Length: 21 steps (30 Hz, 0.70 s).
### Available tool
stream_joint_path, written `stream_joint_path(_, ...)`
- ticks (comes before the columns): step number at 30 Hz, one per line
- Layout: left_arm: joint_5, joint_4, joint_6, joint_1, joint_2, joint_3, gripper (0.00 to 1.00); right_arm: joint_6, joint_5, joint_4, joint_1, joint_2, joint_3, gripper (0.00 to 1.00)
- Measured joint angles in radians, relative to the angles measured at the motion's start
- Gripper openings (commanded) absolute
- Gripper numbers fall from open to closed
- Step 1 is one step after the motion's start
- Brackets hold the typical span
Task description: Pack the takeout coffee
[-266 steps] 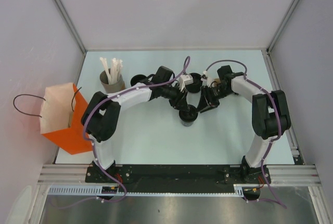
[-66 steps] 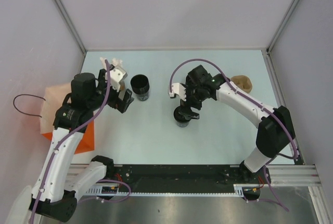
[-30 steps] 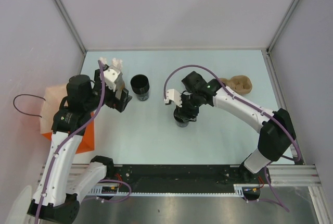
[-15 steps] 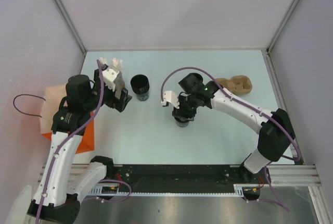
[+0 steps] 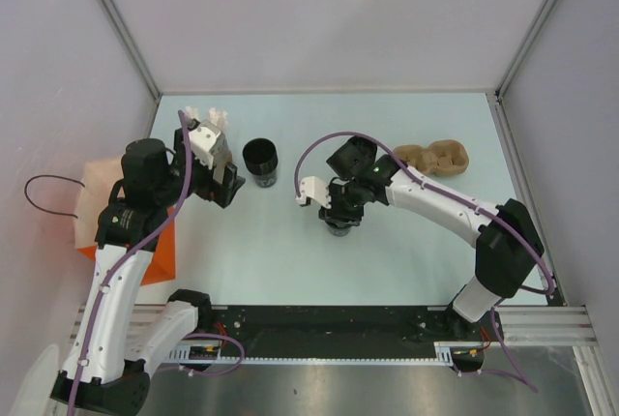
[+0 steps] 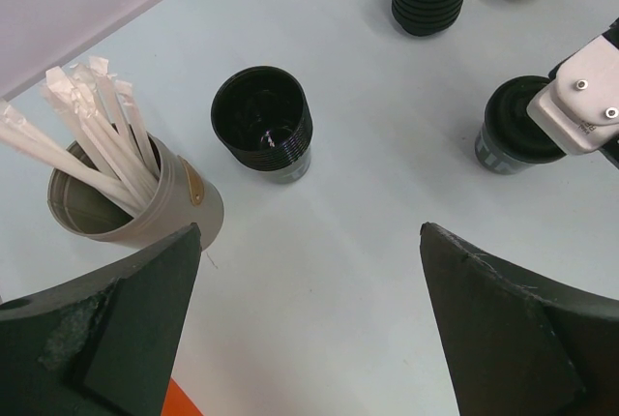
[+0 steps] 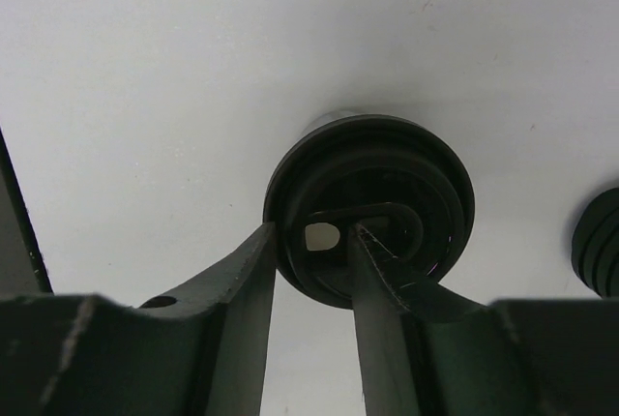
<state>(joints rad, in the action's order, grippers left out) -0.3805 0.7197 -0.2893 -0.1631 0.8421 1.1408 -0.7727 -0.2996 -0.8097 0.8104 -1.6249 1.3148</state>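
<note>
Right gripper (image 7: 314, 242) now sits higher over the coffee cup (image 5: 338, 226), jaws narrowing across its lid rim. Right arm has swung left, baring the brown cup carrier (image 5: 432, 156). Left gripper (image 6: 308, 232) has drawn back beside the straw cup (image 6: 135, 203).

top external: I look down from high overhead, far off.
left wrist: raised, angled down.
right wrist: close over the takeout coffee (image 7: 377, 169).
shared: that cup.

The left arm (image 5: 116, 271) stands tall from its base at the near left, elbow folded and wrist angled forward and down. The left gripper (image 6: 309, 232) hangs high with its jaws spread as wide as they go. The right arm (image 5: 445, 205) reaches in a long, low sweep leftward from its base at the near right, and its wrist tips the right gripper (image 7: 311, 237) downward, its fingers (image 7: 232, 310) drawn in to a narrow gap.
</note>
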Motion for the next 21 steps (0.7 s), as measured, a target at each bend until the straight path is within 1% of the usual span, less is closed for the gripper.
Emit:
stream_joint_path(2,-0.002,0.000,0.001,0.002,0.000,0.000,1.00,-0.007,0.015,0.007,0.004,0.000,0.000,0.27)
stream_joint_path(3,-0.002,0.000,0.001,0.003,0.000,0.000,1.00,-0.009,0.023,0.010,0.006,0.000,0.000,0.16)
stream_joint_path(5,-0.007,0.000,0.001,0.004,0.001,0.000,1.00,-0.012,0.036,0.012,0.011,0.000,-0.003,0.04)
stream_joint_path(6,-0.008,0.000,0.001,0.004,0.001,0.000,1.00,-0.013,0.043,0.012,0.014,0.000,-0.006,0.00)
stream_joint_path(16,-0.012,0.005,0.000,0.005,0.010,0.005,1.00,-0.018,0.100,0.002,0.032,0.010,-0.013,0.00)
stream_joint_path(21,0.013,0.050,-0.012,0.006,0.051,0.082,1.00,-0.004,0.165,-0.008,0.032,0.055,-0.015,0.00)
